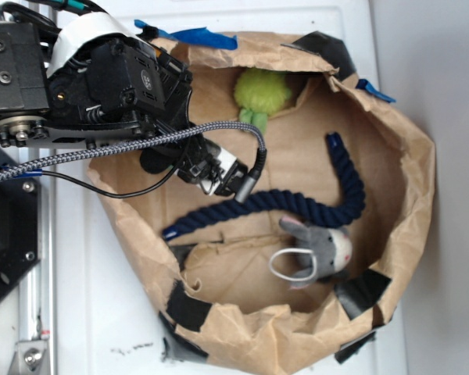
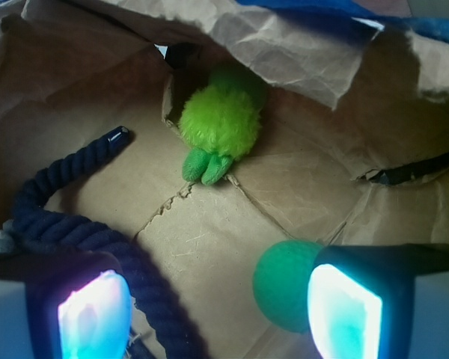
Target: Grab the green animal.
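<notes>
The green animal is a fuzzy lime plush lying at the far end of a brown paper bag, partly under the folded bag rim. In the wrist view the green animal sits ahead of me, its two stubby feet pointing toward the camera. My gripper is open, with a rope and a ball on the bag floor between its glowing pads. It hovers well short of the toy, touching nothing. In the exterior view the gripper hangs inside the bag on its left side.
A teal-green ball lies just beside my right finger. A thick navy rope runs under my left finger and curves across the bag. A grey plush animal with a white loop lies at the near right.
</notes>
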